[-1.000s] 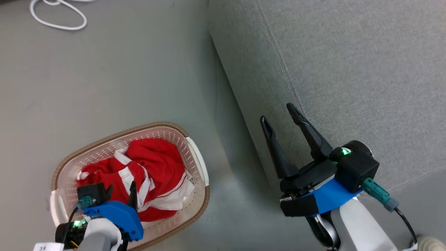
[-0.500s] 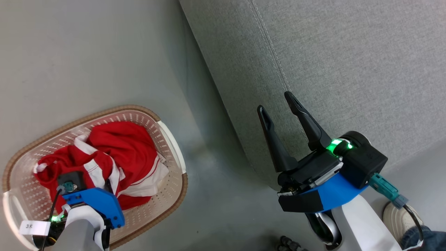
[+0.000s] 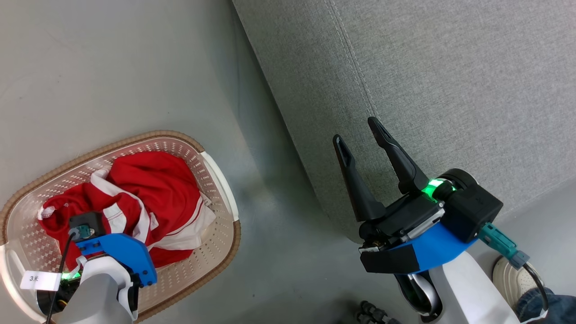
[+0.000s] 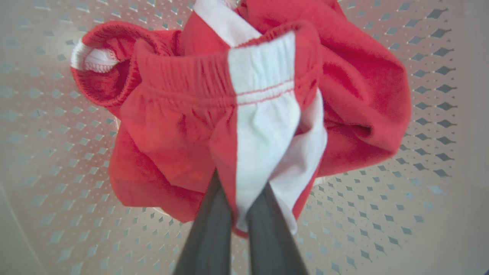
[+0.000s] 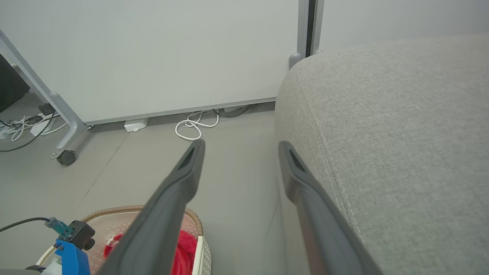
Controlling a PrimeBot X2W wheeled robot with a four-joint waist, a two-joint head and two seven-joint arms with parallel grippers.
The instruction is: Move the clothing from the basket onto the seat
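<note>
While left pincer (image 4: 240,208) grips clothing (image 4: 172,126) | right pincer (image 3: 356,129) unchanged, open

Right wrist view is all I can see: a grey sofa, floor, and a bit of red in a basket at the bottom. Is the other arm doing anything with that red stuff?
Observer: Yes. In the left wrist view the left end effector is shut on the clothing, pinching a red-and-white fold.
Visitor: Is it out of the basket?
Observer: No. The head view shows the red heap lying inside the basket, which sits on the floor beside the seat.
Visitor: Anyone nearby?
Observer: The head view shows a person's shoe at its lower right.
</note>
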